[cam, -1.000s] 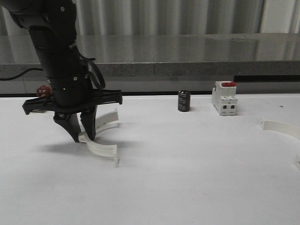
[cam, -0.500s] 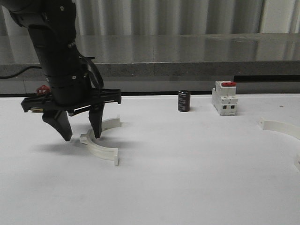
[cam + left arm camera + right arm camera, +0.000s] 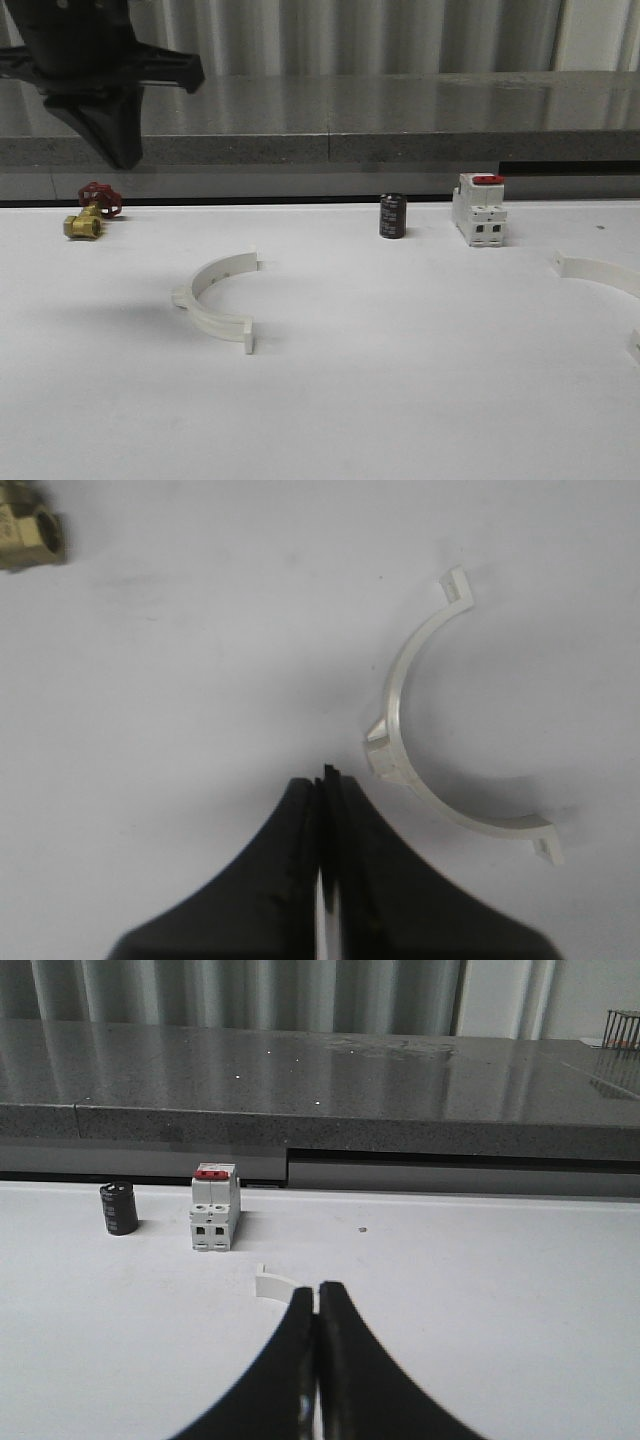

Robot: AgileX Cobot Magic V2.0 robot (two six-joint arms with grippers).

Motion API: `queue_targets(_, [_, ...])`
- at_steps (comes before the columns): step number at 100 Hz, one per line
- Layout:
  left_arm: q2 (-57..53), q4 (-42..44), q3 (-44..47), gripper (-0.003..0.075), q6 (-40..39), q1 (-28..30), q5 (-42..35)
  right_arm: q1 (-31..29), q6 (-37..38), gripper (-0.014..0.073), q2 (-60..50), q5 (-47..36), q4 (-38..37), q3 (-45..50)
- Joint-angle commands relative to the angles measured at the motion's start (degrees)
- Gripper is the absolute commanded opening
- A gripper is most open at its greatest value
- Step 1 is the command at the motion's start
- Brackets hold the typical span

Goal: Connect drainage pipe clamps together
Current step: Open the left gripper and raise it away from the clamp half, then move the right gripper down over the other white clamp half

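One white drainage pipe clamp (image 3: 212, 322) lies free on the white table at the left, its open side facing right. In the left wrist view the same clamp (image 3: 395, 695) curves beside my fingertips without touching them. My left gripper (image 3: 124, 158) hangs high above the table's left end, shut and empty; from the wrist the left gripper (image 3: 325, 778) shows its jaws pressed together. The other clamp (image 3: 600, 271) lies at the far right edge of the table. My right gripper (image 3: 318, 1288) is shut and empty, with an end of that clamp (image 3: 273, 1286) just beyond its tips.
A white breaker with a red top (image 3: 478, 209) and a small black cylinder (image 3: 392, 215) stand at the back centre-right. A brass valve with a red handle (image 3: 90, 212) sits at the back left. A grey stone ledge (image 3: 400, 110) runs behind the table.
The left gripper opened and let go of the left clamp, then rose well above the table and shut. The clamp stays lying where it was set down.
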Motion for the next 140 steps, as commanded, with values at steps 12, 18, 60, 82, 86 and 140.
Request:
queue_targets(12, [-8.7, -9.2, 1.5, -0.0020, 11.0, 6.3, -0.5, 0.2, -0.2, -0.0066, -1.0, -4.9, -0.4, -1.0])
queue_targets(18, [-10.6, -10.5, 3.3, -0.0021, 12.3, 8.3, -0.8, 0.2, -0.2, -0.0066, -1.0, -4.9, -0.4, -1.0])
queue_targets(60, [-30.9, -10.6, 21.1, -0.0021, 13.2, 17.5, -7.2, 0.2, -0.2, -0.0066, -1.0, -4.9, -0.4, -1.0])
queue_targets(82, [-43.1, -10.6, 29.0, -0.0021, 13.2, 17.8, -9.9, 0.2, -0.2, -0.0066, -1.0, -5.2, -0.4, -1.0])
queue_targets(86, [-45.4, -10.6, 30.6, -0.0021, 13.2, 17.8, -10.7, 0.2, -0.2, -0.0066, -1.0, -5.2, -0.4, -1.0])
queue_targets(140, [-73.9, -10.6, 49.3, -0.0021, 13.2, 17.8, -20.4, 0.2, -0.2, -0.0066, -1.0, -6.7, -0.4, -1.0])
